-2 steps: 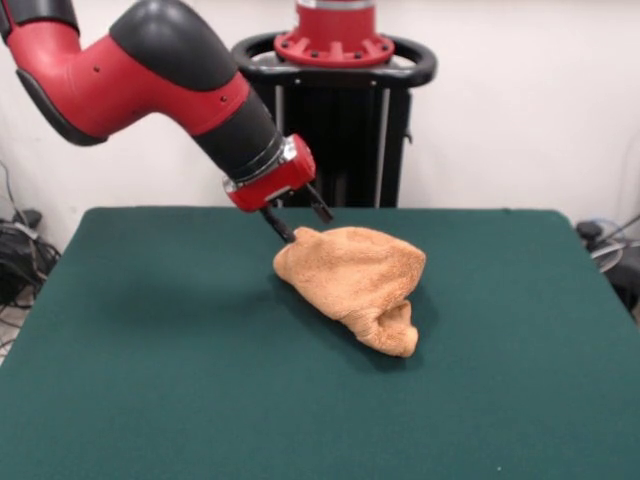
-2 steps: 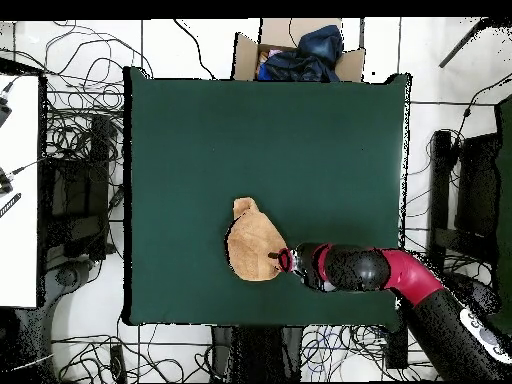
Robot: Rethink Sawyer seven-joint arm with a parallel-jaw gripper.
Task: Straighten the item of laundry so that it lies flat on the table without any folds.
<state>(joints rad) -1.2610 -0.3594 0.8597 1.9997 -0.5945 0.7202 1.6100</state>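
Observation:
The item of laundry (image 1: 355, 280) is an orange-tan towel bunched in a crumpled mound near the middle of the green table (image 1: 150, 350), with a folded lump at its near end. In the overhead view the item of laundry (image 2: 250, 245) lies toward the robot's side of the table (image 2: 200, 150). My gripper (image 1: 302, 221) hangs tilted at the towel's far left edge, open. One fingertip (image 1: 284, 231) touches the cloth's rim and the other is raised clear of it. From overhead the gripper (image 2: 279, 261) meets the towel's right edge.
A cardboard box holding dark blue cloth (image 2: 300, 55) stands just beyond the table's far edge in the overhead view. Cables (image 2: 75, 150) cover the floor around the table. The red and black arm (image 2: 370, 270) reaches in over the table's lower right part.

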